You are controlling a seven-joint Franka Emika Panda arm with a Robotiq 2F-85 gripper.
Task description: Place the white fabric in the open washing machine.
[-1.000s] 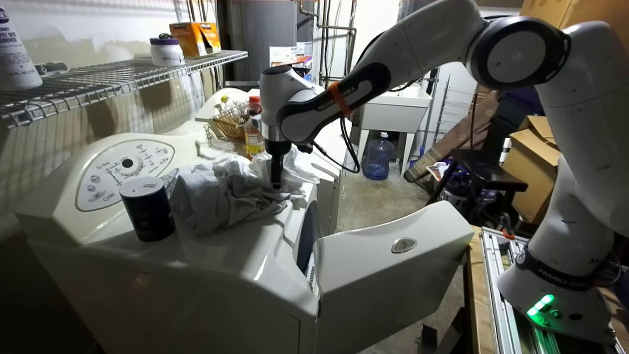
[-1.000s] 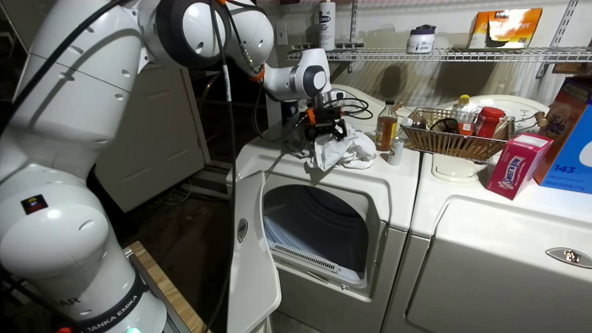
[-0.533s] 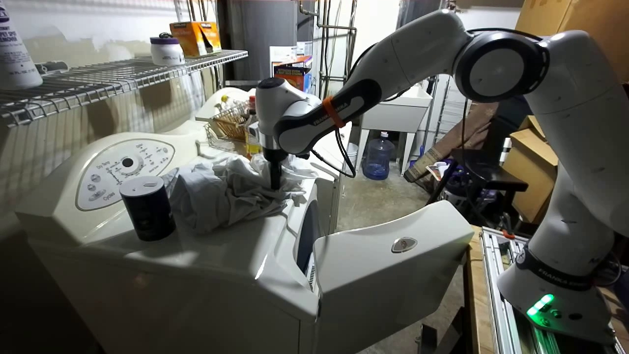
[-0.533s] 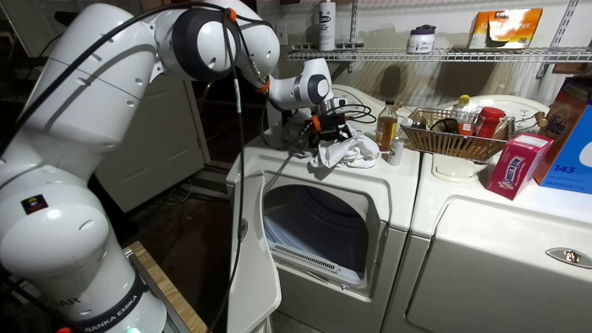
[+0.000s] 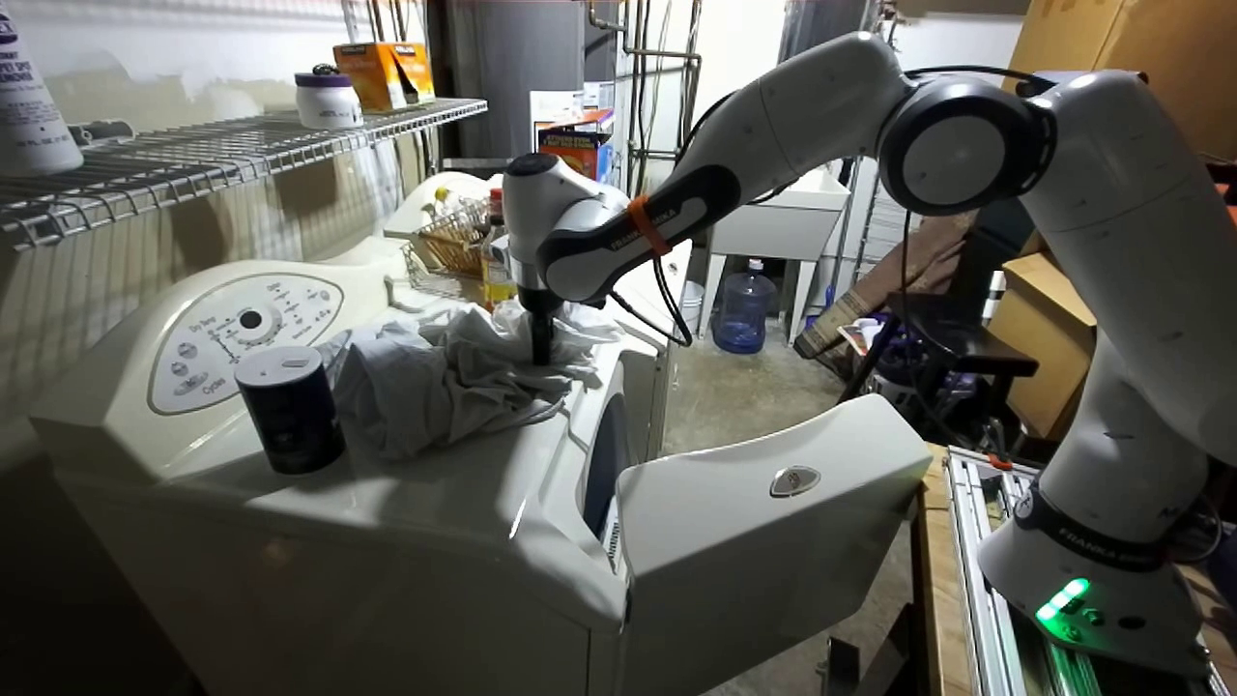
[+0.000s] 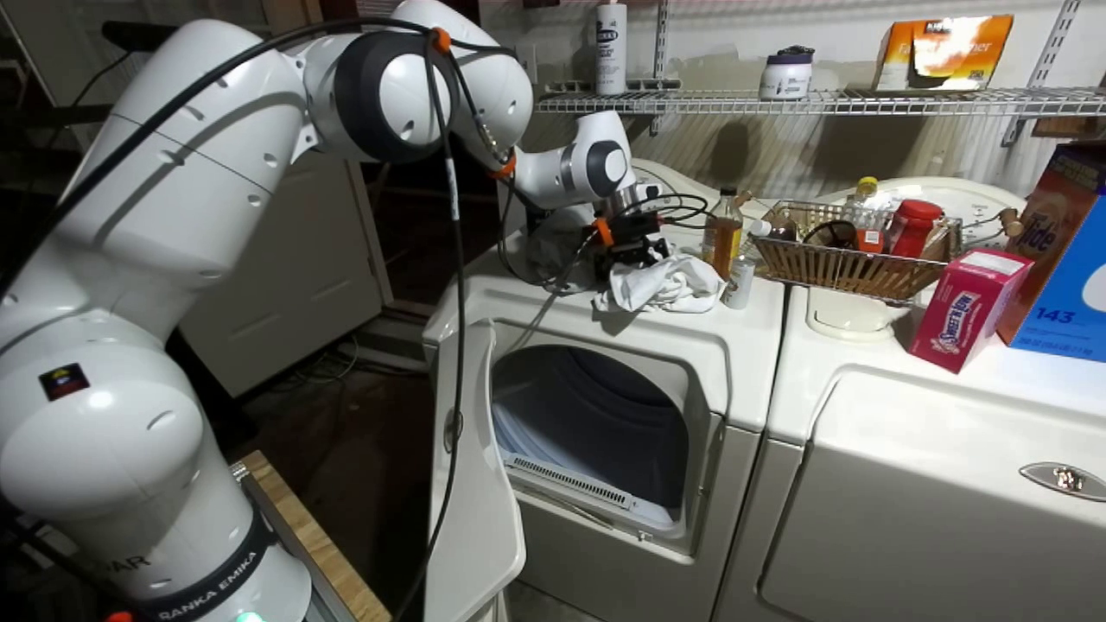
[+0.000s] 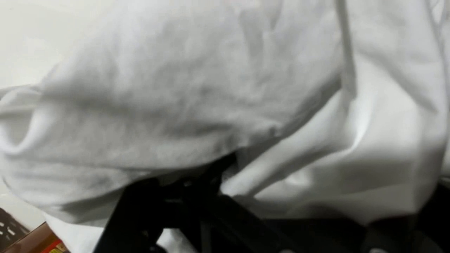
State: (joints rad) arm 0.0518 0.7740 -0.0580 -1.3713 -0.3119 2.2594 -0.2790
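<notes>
"So, where's the gripper (image 5: pixel 542 360)?"

"Pointing down into the white fabric (image 6: pixel 665 287), among the folds."

"Clenched on the cloth, or loose?"

"I can't tell. In the wrist view, cloth covers much of its front end."

"And the fabric itself?"

"Bunched on top of the machine (image 5: pixel 406 551), near the front edge and above the dark drum (image 6: pixel 596 415). The door (image 5: pixel 763 522) stands open in both exterior views."

"What's close by?"

"An upright dark canister (image 5: pixel 290 416) with a white lid, just beside one end of the heap. Near the other end, a small can (image 6: pixel 739 283) and a bottle of amber liquid (image 6: pixel 722 246)."

"Farther out?"

"A basket (image 6: pixel 842 275) of containers by the seam with the neighbouring machine (image 6: pixel 933 484), which bears a pink box (image 6: pixel 972 307) and a large blue-sided box (image 6: pixel 1067 294)."

"And the arm's base (image 5: pixel 1140 590)?"

"Out past the door's edge, with a green light (image 5: pixel 1063 599) glowing on it."

"Higher up?"

"A wire shelf (image 6: pixel 683 105), holding a white bottle (image 6: pixel 611 52), a purple-lidded jar (image 6: pixel 785 79) and an orange box (image 6: pixel 946 52)."
</notes>
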